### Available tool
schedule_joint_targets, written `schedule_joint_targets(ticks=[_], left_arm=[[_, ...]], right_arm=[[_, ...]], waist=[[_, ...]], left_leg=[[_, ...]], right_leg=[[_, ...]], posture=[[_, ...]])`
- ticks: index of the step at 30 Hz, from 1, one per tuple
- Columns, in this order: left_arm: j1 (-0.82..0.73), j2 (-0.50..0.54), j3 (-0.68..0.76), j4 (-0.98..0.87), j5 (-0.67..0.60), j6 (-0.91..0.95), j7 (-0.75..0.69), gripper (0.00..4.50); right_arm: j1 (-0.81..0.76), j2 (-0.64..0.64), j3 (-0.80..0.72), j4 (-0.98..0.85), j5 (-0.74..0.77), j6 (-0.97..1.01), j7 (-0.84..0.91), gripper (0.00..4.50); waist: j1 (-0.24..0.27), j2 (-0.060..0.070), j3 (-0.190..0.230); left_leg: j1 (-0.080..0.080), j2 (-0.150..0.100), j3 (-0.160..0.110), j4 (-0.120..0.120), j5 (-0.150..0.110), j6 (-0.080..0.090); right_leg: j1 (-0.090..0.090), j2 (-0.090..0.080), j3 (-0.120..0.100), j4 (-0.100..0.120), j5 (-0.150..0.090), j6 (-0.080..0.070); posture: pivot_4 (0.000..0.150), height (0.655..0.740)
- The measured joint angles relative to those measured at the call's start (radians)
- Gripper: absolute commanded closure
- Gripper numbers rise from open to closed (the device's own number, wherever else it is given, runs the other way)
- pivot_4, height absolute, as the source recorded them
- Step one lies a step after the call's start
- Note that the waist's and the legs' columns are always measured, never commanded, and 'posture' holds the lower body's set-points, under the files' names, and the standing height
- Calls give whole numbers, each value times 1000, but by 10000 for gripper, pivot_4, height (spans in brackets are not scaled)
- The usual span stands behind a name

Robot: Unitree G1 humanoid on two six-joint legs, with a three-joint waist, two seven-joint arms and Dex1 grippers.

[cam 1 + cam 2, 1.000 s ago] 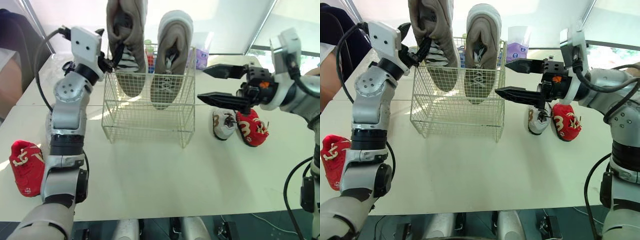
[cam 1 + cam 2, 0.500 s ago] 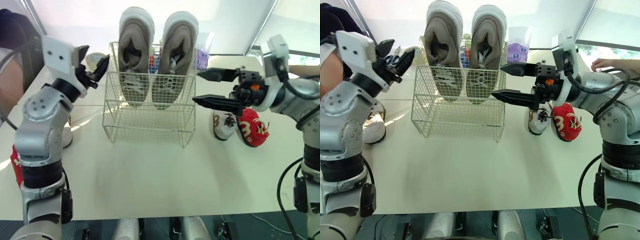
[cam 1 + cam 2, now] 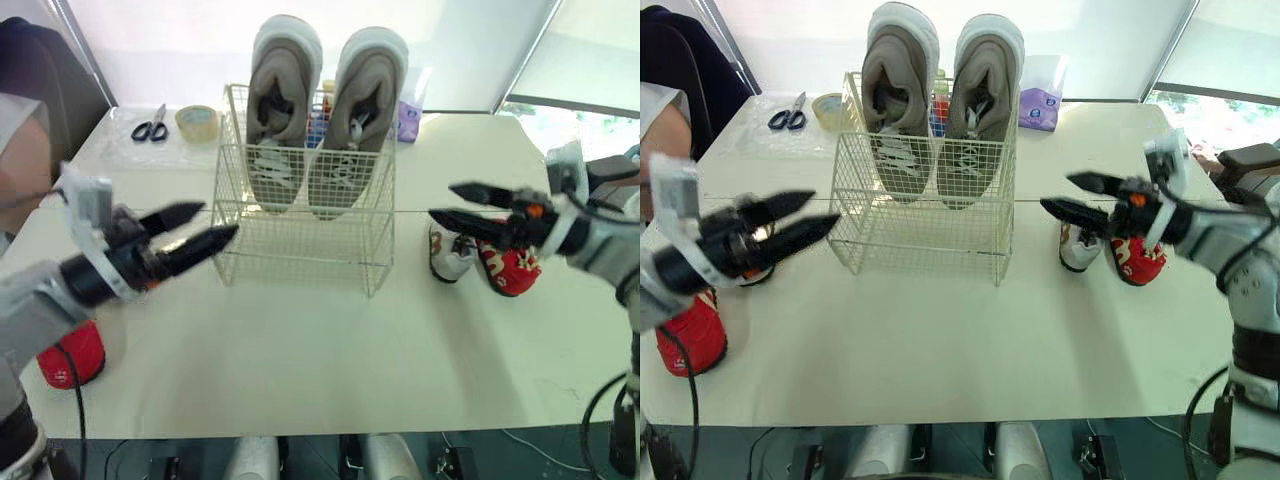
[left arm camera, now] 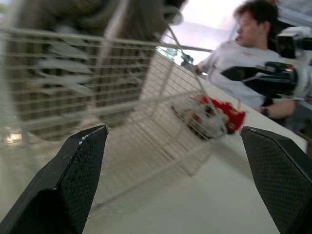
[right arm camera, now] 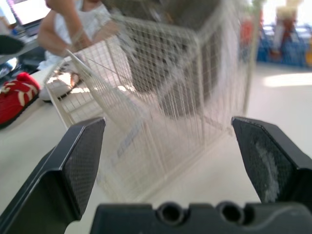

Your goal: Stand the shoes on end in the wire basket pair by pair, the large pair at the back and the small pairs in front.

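Back of table (image 3: 940, 330) — stray items
Scissors (image 3: 786, 112) lie just beside a tape roll (image 3: 826, 103); purple packet (image 3: 1040, 105) well apart.

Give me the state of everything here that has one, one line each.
large grey pair: standing on end at the back of the basket.
wire basket: upright, front part empty.
small white shoe: on the table, right of the basket.
small red shoe: on the table beside the white one.
second small red shoe: on the table, at the left.
left tool: open, empty.
right tool: open, empty.
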Motion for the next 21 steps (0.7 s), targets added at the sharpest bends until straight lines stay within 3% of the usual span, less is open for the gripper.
schedule_joint_targets(ticks=[4, 7, 10, 15, 21], left_arm=[[7, -47, -189, -91, 35, -72, 20, 323], [9, -63, -284, -118, 21, -105, 27, 323], [21, -37, -331, -138, 13, -114, 12, 323], [30, -3, -367, -159, -12, -147, 14, 323], [54, 46, -397, -155, -16, -161, 18, 323]], right_arm=[[187, 168, 35, -233, -192, -163, -226, 0], [289, 329, 41, -391, -266, -182, -444, 0], [411, 392, 77, -488, -304, -170, -538, 0], [522, 500, 146, -510, -374, -116, -693, 0], [448, 558, 227, -376, -497, -137, -792, 0]], waist=[[-3, 6, -3], [-2, 12, -7], [0, 13, -8], [-3, 16, -10], [-3, 17, -11]], left_leg=[[1, 1, 1, -1, 0, -1], [1, 1, 1, -2, 1, -1], [1, 0, 1, -2, 1, -1], [2, 0, 3, -1, 0, -1], [1, 0, 2, -2, 0, -1]], right_leg=[[0, 3, 2, 1, 0, 0], [-2, 4, 3, 2, 0, 1], [-2, 5, 3, 2, -1, -1], [-2, 5, 4, 0, -2, -3], [-3, 5, 4, 0, -3, -4]], posture=[[1500, 7400], [1500, 7400], [1500, 7400], [1500, 7400], [1500, 7400]])
